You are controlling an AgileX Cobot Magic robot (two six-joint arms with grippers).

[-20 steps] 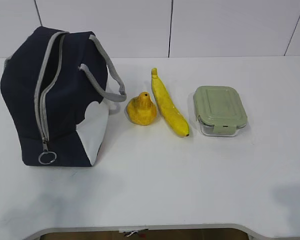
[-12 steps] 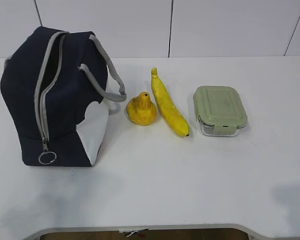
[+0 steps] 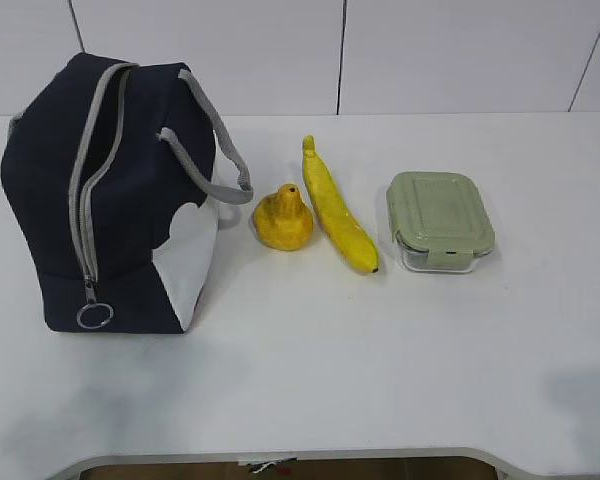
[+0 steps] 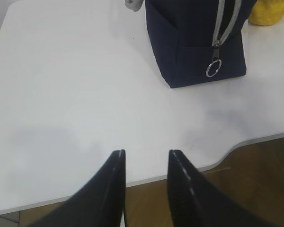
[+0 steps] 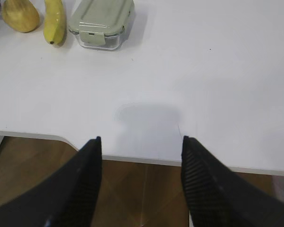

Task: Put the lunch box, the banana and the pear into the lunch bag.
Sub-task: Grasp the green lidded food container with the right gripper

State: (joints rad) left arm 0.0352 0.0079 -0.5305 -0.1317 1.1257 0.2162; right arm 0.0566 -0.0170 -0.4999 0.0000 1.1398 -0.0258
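The navy lunch bag (image 3: 110, 200) stands on the left of the white table (image 3: 310, 370), its grey zipper open with the ring pull (image 3: 94, 316) hanging low. To its right lie the pear (image 3: 283, 218), the banana (image 3: 337, 207) and the green-lidded lunch box (image 3: 439, 219). Neither arm shows in the exterior view. My left gripper (image 4: 146, 153) hangs open and empty over the table's front edge, well short of the lunch bag (image 4: 194, 42). My right gripper (image 5: 140, 140) is open and empty over the front edge, far from the lunch box (image 5: 102, 21), banana (image 5: 55, 21) and pear (image 5: 20, 15).
A white panelled wall (image 3: 340, 50) runs behind the table. The table's front edge has a curved cutout (image 3: 280, 460) with brown floor (image 5: 142, 189) below it.
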